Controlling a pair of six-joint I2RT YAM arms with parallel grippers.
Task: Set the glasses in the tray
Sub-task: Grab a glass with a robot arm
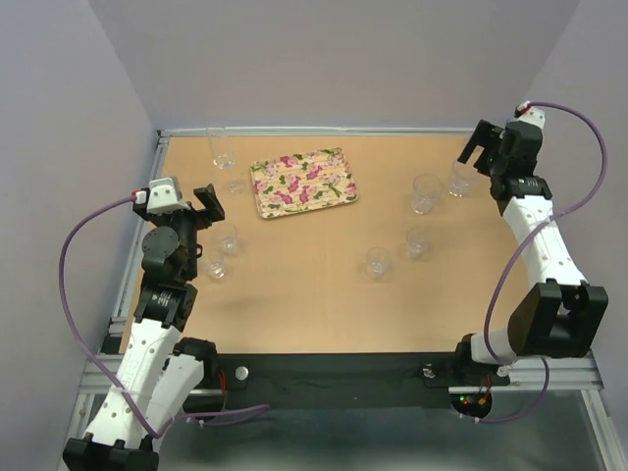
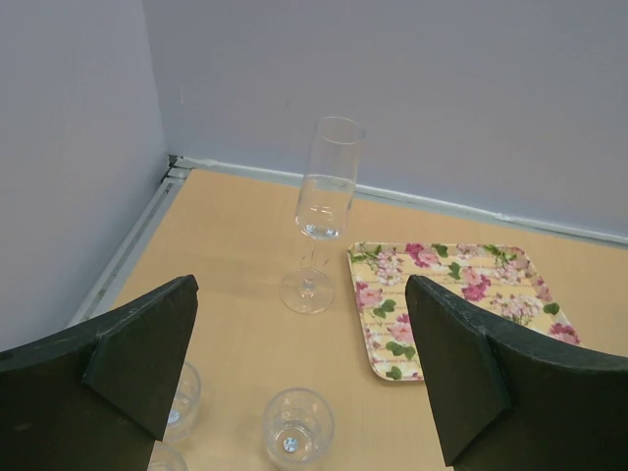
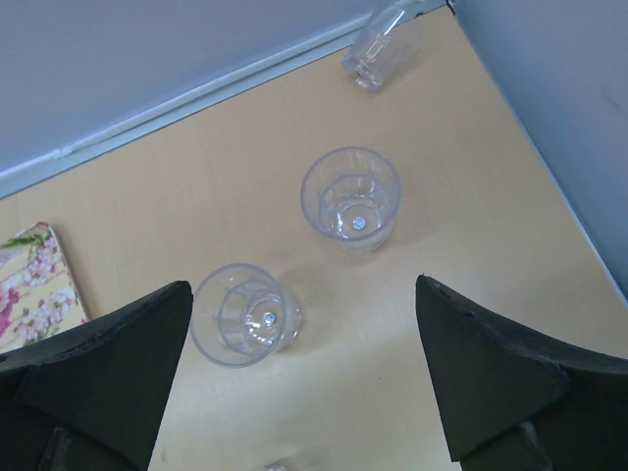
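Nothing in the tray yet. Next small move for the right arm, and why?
Probably lower the open right end effector over the small clear glass tumbler ahead of it. In the wrist view it stands upright, roughly between the fingers. Nothing is held, and the cream floral rectangular tray holds no glass yet.

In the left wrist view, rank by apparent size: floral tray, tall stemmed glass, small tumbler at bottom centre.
1. floral tray, though partly hidden
2. tall stemmed glass
3. small tumbler, smallest although nearest the camera
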